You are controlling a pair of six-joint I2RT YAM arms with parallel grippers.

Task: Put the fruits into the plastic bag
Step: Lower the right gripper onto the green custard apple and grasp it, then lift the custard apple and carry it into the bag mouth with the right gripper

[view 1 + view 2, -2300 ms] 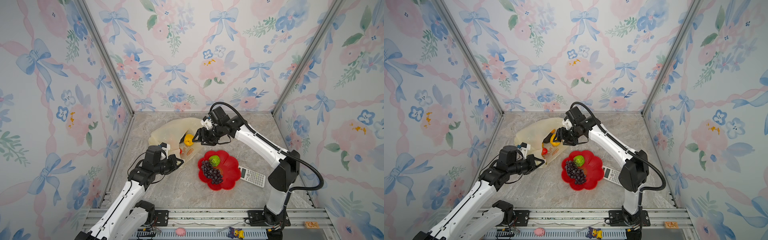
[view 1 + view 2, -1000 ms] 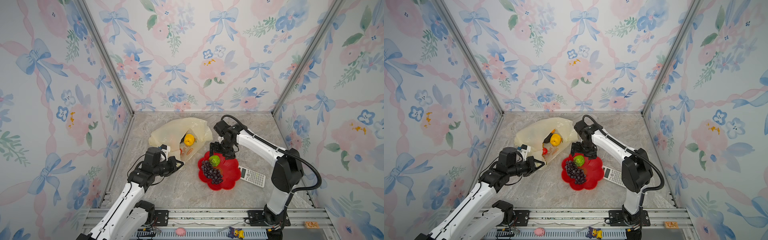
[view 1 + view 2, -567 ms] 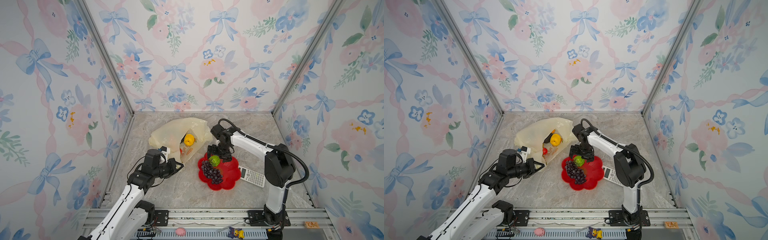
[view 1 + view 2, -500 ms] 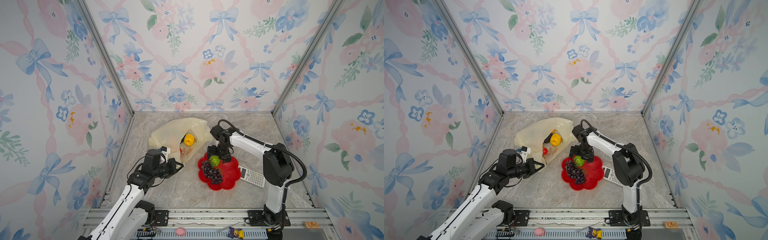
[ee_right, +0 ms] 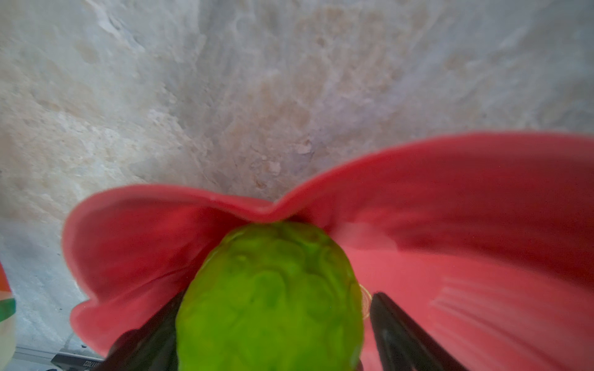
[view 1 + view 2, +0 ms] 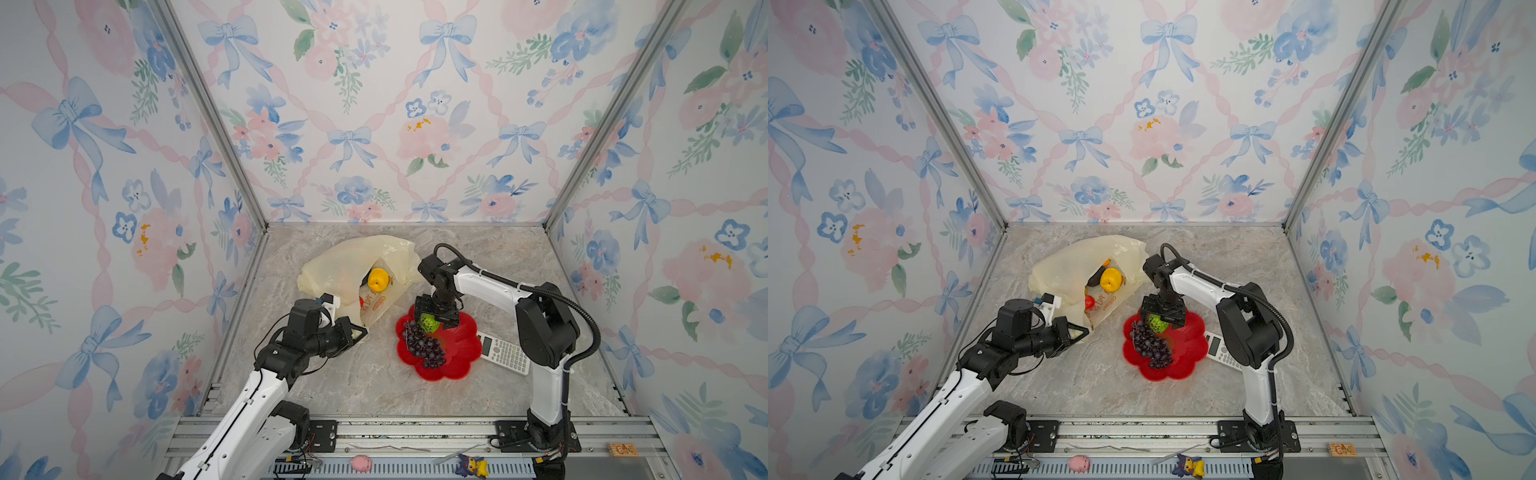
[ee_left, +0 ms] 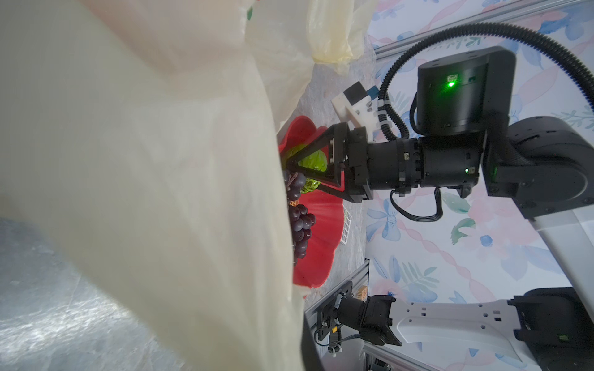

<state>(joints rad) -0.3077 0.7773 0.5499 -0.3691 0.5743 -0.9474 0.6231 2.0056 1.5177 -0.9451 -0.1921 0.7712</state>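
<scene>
The pale-yellow plastic bag (image 6: 345, 266) (image 6: 1071, 266) lies at the back left, mouth toward the red dish (image 6: 457, 353). Inside it show a yellow fruit (image 6: 378, 279) (image 6: 1111, 279), a dark fruit (image 6: 1096, 274) and a red one (image 6: 1089, 302). My left gripper (image 6: 356, 331) (image 6: 1077, 331) is shut on the bag's near edge; bag film (image 7: 144, 160) covers about the left half of the left wrist view. The green ball (image 6: 429, 322) (image 5: 270, 298) and the purple grape bunch (image 6: 424, 349) (image 6: 1150, 347) sit in the dish. My right gripper (image 6: 431, 324) (image 5: 273, 305) points down, open, its jaws either side of the green ball, one finger (image 5: 395, 321) standing clear of it.
A white calculator (image 6: 503, 353) (image 6: 1221, 351) lies against the dish's right side. The enclosure's papered walls stand on three sides. Small toys, a pink one (image 6: 360, 462) and a yellow-blue one (image 6: 469, 465), rest on the front rail.
My right gripper left the yellow fruit in the bag, swung right to the dish and came down over the green ball, jaws opening wider. The left gripper keeps hold of the bag.
</scene>
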